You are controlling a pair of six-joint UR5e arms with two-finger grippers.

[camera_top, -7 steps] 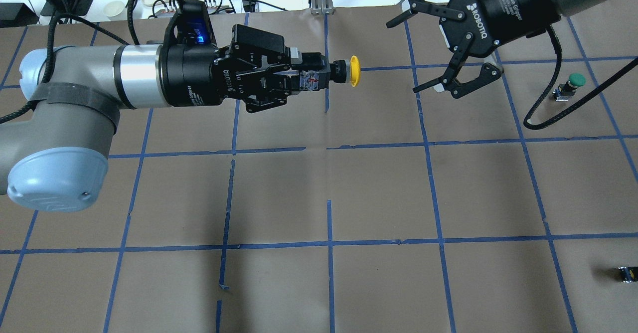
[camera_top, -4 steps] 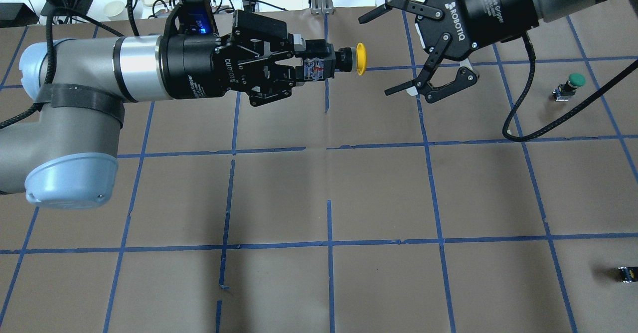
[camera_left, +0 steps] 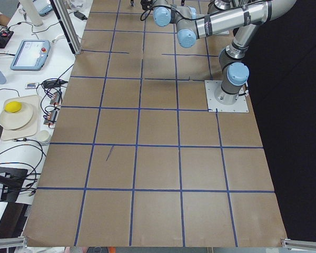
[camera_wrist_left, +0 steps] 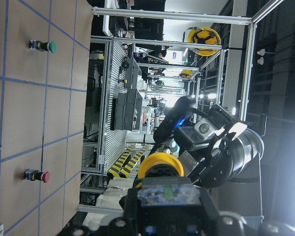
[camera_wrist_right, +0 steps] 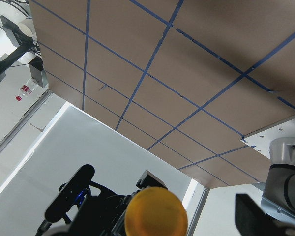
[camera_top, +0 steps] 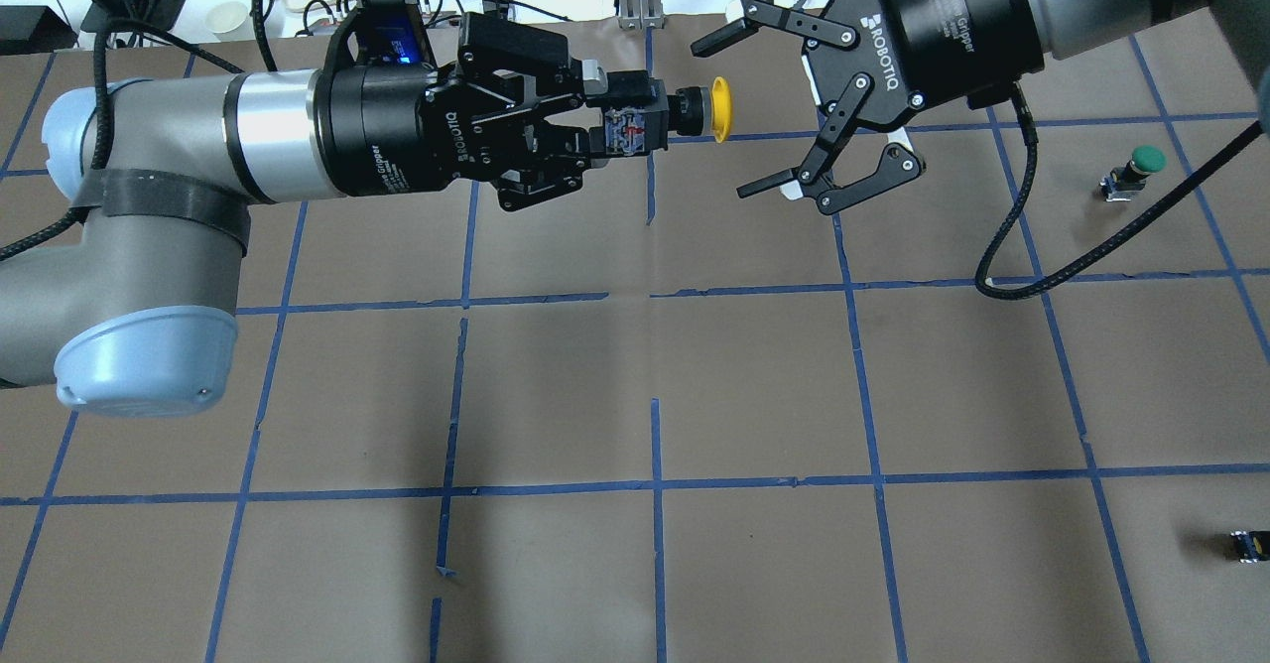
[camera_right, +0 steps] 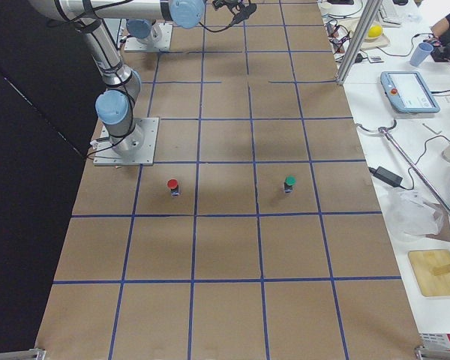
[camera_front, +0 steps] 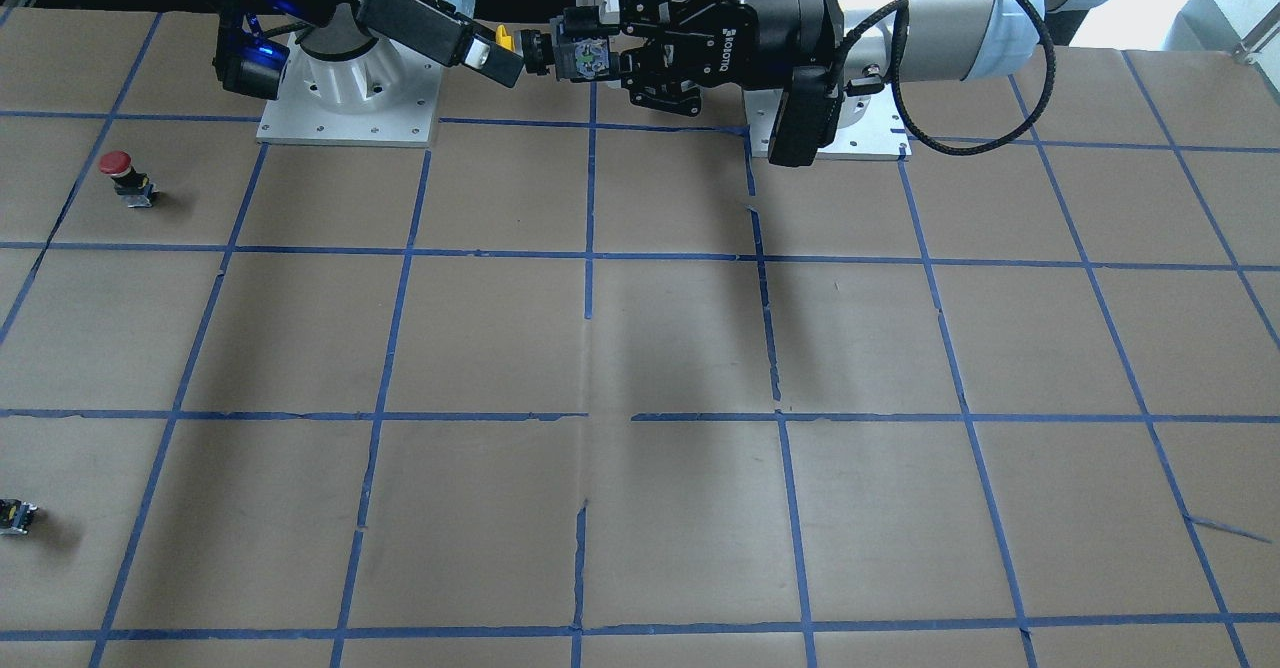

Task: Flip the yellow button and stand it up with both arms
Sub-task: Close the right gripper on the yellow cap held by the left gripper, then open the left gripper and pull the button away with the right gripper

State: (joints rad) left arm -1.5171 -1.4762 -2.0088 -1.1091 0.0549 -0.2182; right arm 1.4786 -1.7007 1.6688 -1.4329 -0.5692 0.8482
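My left gripper [camera_top: 617,119] is shut on the black and grey body of the yellow button [camera_top: 722,109] and holds it level in the air, yellow cap pointing at the right arm. My right gripper [camera_top: 719,121] is open, its two fingertips standing on either side of the cap without touching it. In the front view the right gripper's fingers [camera_front: 488,51] partly cover the yellow button [camera_front: 505,40], with the left gripper [camera_front: 582,54] beside it. The cap fills the bottom of the right wrist view [camera_wrist_right: 156,212] and shows in the left wrist view [camera_wrist_left: 160,165].
A green-capped button [camera_top: 1146,160] stands on the table at the right. A red-capped button [camera_front: 118,164] stands nearer the robot's right base. Brown paper with blue tape lines covers the table [camera_top: 655,365].
My right gripper has moved left, staying open, until its fingers flank the yellow cap. My left gripper has shifted slightly up and right with the button.
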